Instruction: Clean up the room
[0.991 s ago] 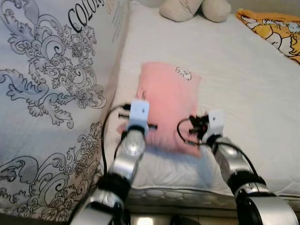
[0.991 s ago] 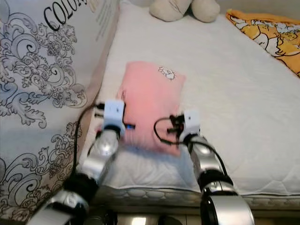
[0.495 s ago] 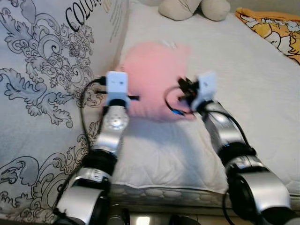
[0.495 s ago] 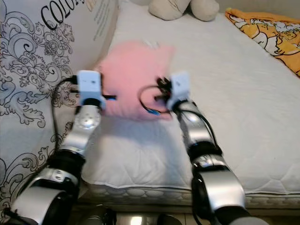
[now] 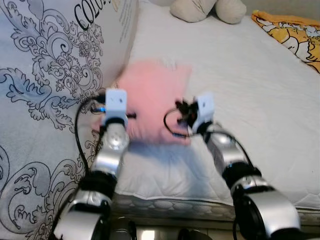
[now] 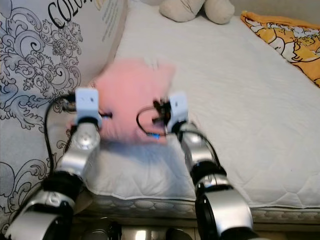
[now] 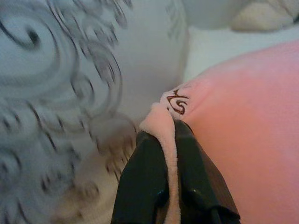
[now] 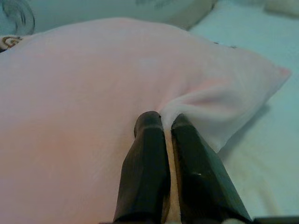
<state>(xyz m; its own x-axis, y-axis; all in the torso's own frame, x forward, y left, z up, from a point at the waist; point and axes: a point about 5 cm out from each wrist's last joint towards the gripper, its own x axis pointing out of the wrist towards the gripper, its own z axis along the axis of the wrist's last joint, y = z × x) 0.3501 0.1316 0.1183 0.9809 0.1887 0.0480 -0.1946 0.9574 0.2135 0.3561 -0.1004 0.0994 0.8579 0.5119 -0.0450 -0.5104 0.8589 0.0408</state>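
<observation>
A pink pillow point(image 5: 152, 100), blurred with motion, hangs just above the white mattress point(image 5: 260, 90), close to the patterned upright cover on the left. My left gripper point(image 7: 169, 140) is shut on the pillow's seamed corner, where a small brown embroidered mark shows. My right gripper point(image 8: 164, 125) is shut on a pinched fold of the pillow's point(image 8: 93, 93) other side. In the left eye view both wrists point(image 5: 116, 102) reach forward over the pillow's near part, and the left fingers are hidden behind the white wrist camera.
A tall grey-and-white patterned cover point(image 5: 50, 75) with printed lettering stands along the bed's left side. A beige plush toy point(image 5: 207, 10) lies at the far end. A yellow printed blanket point(image 5: 295, 35) lies at the far right. The mattress's near edge point(image 5: 175, 202) runs below my arms.
Both grippers raised the pink pillow off the mattress and carried it left toward the patterned cover. Over the last half second it came slightly lower and nearer to me.
</observation>
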